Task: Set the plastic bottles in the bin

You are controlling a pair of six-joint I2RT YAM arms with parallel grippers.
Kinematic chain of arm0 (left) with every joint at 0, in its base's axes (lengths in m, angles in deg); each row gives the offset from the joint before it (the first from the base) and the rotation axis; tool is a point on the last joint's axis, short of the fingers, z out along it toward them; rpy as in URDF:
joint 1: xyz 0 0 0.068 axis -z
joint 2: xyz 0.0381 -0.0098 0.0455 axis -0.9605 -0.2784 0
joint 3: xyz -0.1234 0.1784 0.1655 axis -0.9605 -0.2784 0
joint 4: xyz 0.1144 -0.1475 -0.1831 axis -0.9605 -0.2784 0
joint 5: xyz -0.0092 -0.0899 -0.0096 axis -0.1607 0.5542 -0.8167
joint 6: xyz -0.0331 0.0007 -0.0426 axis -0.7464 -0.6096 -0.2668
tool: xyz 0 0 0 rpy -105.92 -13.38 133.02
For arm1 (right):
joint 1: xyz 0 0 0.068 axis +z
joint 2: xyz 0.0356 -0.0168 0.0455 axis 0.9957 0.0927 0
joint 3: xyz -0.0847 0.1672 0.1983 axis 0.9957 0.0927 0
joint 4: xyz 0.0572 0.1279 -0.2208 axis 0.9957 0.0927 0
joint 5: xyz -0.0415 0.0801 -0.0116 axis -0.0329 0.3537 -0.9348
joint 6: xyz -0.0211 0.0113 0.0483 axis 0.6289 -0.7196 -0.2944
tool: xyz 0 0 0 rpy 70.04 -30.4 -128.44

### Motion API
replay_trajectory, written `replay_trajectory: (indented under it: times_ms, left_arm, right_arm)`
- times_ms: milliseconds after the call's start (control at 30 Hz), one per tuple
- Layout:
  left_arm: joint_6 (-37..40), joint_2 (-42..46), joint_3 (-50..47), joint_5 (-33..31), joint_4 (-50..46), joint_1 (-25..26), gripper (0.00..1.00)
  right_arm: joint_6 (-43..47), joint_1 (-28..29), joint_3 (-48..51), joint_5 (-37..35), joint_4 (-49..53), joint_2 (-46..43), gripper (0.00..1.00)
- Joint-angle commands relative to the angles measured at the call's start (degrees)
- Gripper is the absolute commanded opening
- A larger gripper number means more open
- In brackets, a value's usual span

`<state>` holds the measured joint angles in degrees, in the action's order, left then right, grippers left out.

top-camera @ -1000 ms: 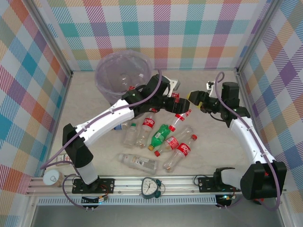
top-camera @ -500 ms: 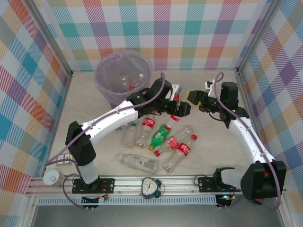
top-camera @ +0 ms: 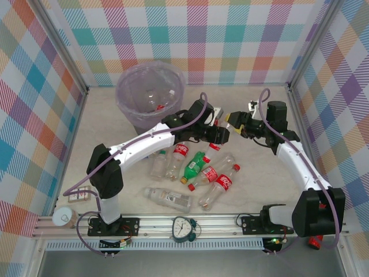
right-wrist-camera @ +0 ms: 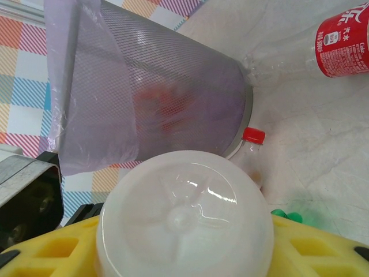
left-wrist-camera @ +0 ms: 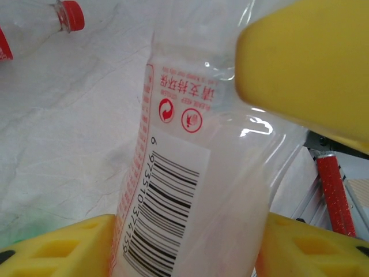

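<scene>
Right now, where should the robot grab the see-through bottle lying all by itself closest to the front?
Probably its middle, from straight above. The clear bottle lies flat on its side, with bare table along both long sides, so a finger fits on each side of the round body.

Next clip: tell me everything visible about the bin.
The bin is a large round bucket with a grey mesh wall, lined with a translucent lilac plastic bag folded over its rim. It stands upright and open at the far left of the table. A few clear bottles, some red showing, lie inside.
</scene>
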<state>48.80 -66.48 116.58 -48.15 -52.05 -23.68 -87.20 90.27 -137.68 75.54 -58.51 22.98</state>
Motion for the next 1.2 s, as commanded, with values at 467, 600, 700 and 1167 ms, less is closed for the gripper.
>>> replay_trajectory:
  times_ms: [467, 600, 700, 1167]
  left_arm:
    - [3.73, 5.03, -3.94, -3.44, 6.04, 0.65, 0.43]
    - [4.88, 7.41, -2.47, -6.51, 6.13, 0.69, 0.42]
    - [5.13, 9.54, -1.51, -8.71, 7.11, 0.66, 0.41]
    - [12.23, 21.36, 2.18, -21.23, 15.21, -2.18, 0.42]
  right_arm:
    - [14.51, -1.24, -16.33, -10.51, 26.14, -2.18, 0.98]
    - [14.09, -5.77, -22.61, -13.91, 30.48, -1.58, 0.99]
    - [10.34, -5.98, -20.49, -16.81, 26.81, -4.85, 1.0]
    - [7.98, -5.92, -5.39, -9.2, 10.67, -8.74, 0.99]
